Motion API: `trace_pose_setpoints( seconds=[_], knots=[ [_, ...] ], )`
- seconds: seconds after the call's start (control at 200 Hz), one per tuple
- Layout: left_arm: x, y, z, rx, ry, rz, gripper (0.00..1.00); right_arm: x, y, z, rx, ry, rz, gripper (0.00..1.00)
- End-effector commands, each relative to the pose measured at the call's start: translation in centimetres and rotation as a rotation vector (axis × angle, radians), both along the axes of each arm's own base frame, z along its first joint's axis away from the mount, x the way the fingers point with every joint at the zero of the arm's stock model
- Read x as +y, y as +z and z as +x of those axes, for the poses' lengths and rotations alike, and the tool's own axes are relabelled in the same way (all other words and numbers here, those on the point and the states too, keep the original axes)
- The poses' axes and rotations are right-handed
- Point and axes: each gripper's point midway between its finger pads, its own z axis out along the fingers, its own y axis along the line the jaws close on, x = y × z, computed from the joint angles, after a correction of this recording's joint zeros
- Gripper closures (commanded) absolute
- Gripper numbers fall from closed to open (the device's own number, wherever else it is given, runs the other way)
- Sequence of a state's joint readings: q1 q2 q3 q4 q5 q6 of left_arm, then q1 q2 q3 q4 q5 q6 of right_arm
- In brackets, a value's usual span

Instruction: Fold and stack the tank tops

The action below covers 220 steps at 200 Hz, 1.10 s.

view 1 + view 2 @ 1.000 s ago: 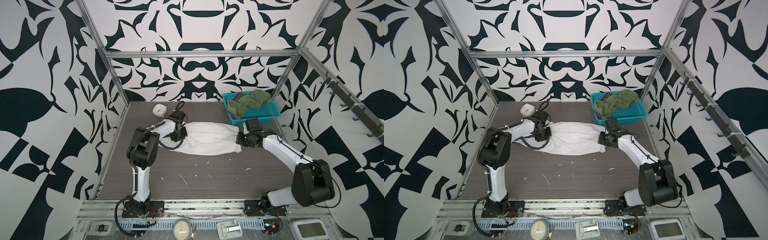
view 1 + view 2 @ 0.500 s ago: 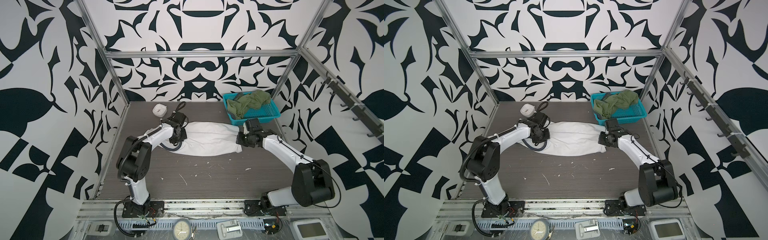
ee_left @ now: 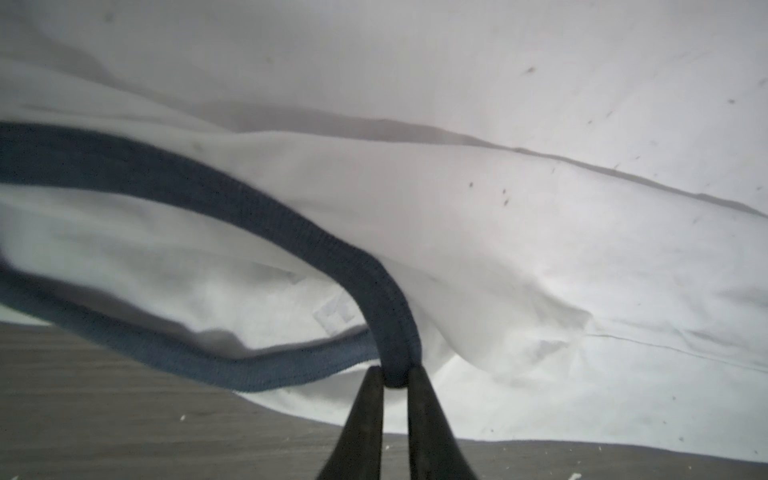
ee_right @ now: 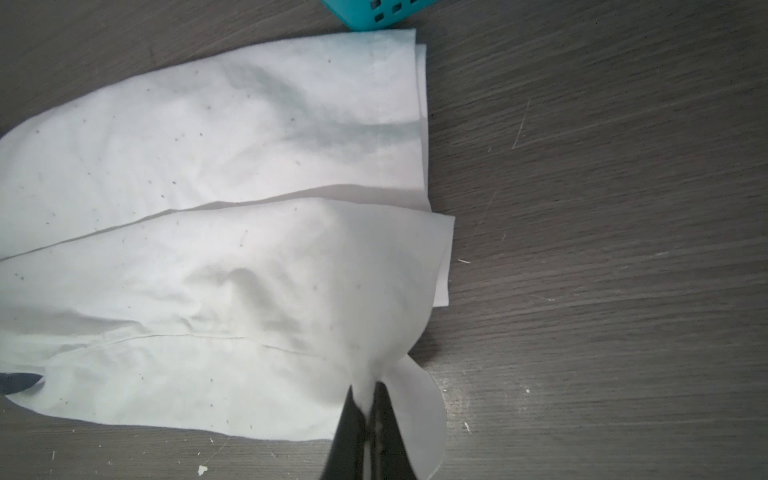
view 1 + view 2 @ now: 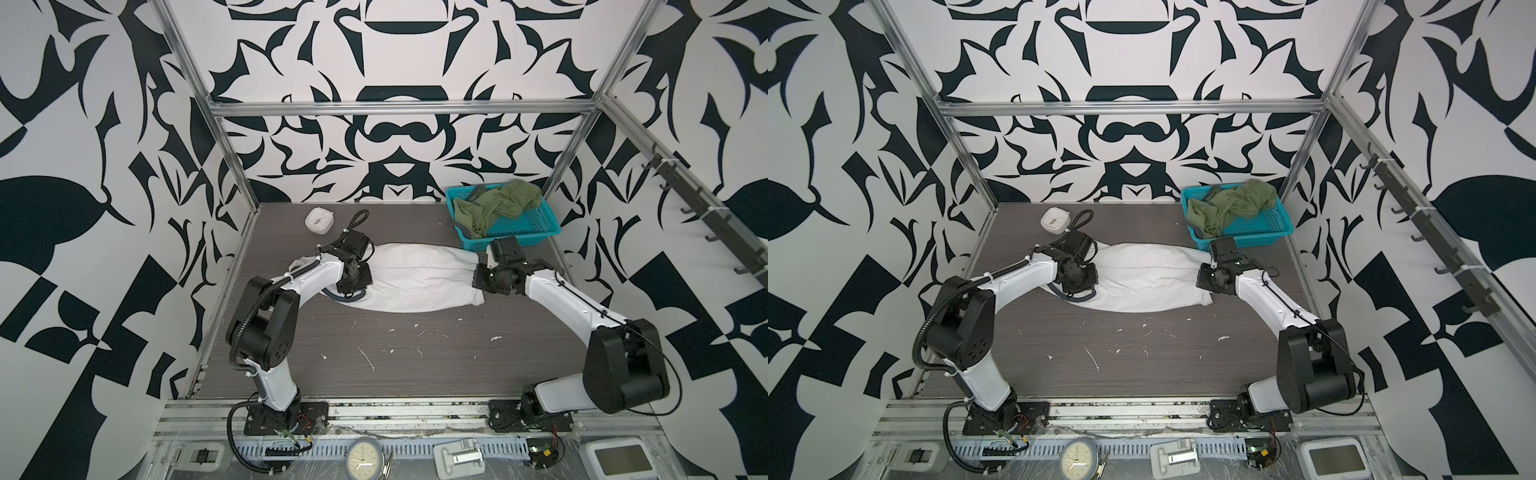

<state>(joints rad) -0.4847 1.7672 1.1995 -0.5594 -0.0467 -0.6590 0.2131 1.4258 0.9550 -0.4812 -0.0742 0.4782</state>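
The white tank top (image 5: 419, 278) (image 5: 1142, 282) lies stretched sideways across the middle of the table, its near part folded over. My left gripper (image 3: 395, 374) (image 5: 357, 284) is shut on the navy trim (image 3: 332, 249) at the shirt's left end. My right gripper (image 4: 368, 388) (image 5: 478, 286) is shut on a pinch of white cloth (image 4: 208, 249) at the near corner of the hem, on the right end. The olive green tank top (image 5: 494, 203) (image 5: 1229, 205) sits crumpled in the teal basket (image 5: 523, 230) at the back right.
A small white square clock (image 5: 320, 220) (image 5: 1054, 220) stands at the back left, just behind my left wrist. The basket's front corner (image 4: 365, 16) is close to the hem's far corner. White crumbs dot the dark table (image 5: 395, 357) in front.
My left arm's elbow has swung out to the left and its gripper has come a little toward the front with the trim. The right arm has not moved.
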Motion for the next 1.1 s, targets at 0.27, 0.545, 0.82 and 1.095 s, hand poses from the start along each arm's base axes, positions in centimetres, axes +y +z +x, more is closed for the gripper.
trace_pose_setpoints(
  seconds=[0.27,0.545,0.82,1.095],
  knots=[
    [-0.6,-0.4,0.7,-0.007,0.010,-0.023,0.95,-0.2,0.9,-0.2,-0.029,0.003,-0.011,1.00],
    [1.9,3.2,0.2,-0.126,0.081,0.020,1.00,-0.2,1.8,-0.2,-0.044,0.006,-0.009,1.00],
    [4.8,5.2,-1.9,-0.160,0.136,0.047,1.00,0.3,0.9,0.0,-0.010,0.028,0.002,1.00],
    [2.6,4.8,6.4,-0.117,0.065,0.072,1.00,0.7,2.6,3.9,-0.060,0.018,-0.008,1.00]
  ],
)
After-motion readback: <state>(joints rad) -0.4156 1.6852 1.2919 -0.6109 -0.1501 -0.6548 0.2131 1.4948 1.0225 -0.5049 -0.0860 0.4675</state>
